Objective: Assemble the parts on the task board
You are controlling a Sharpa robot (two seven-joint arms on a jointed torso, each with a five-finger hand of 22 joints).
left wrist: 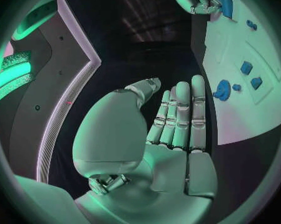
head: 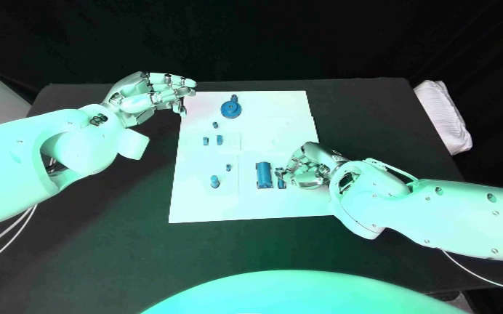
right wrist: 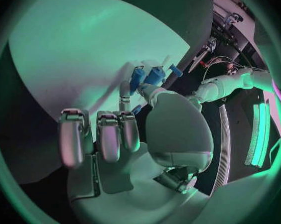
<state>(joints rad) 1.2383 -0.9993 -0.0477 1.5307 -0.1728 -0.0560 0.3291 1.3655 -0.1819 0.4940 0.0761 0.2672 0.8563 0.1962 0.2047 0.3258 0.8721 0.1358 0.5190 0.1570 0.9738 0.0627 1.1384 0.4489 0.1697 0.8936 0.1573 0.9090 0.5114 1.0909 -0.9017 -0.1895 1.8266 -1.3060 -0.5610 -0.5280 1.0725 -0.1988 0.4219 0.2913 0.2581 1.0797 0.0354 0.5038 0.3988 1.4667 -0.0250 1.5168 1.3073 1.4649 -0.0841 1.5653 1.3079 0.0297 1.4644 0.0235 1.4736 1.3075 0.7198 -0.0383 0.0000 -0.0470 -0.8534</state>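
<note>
The white task board (head: 251, 205) lies mid-table. On it stand a blue gear part (head: 230, 107), a blue cylinder (head: 263, 174) and several small blue parts (head: 215, 180). My right hand (head: 306, 168) hovers over the board just right of the cylinder, fingers curled. In the right wrist view its thumb and a finger (right wrist: 124, 92) close around a small blue part (right wrist: 137, 77). My left hand (head: 153, 94) hovers over the black table beside the board's far left corner. Its fingers (left wrist: 181, 114) are stretched out side by side and hold nothing. The gear (left wrist: 222, 89) lies ahead of them.
A white folded cloth (head: 448, 114) lies at the table's right edge. Black table (head: 105, 241) surrounds the board on all sides. The board's near strip is bare white.
</note>
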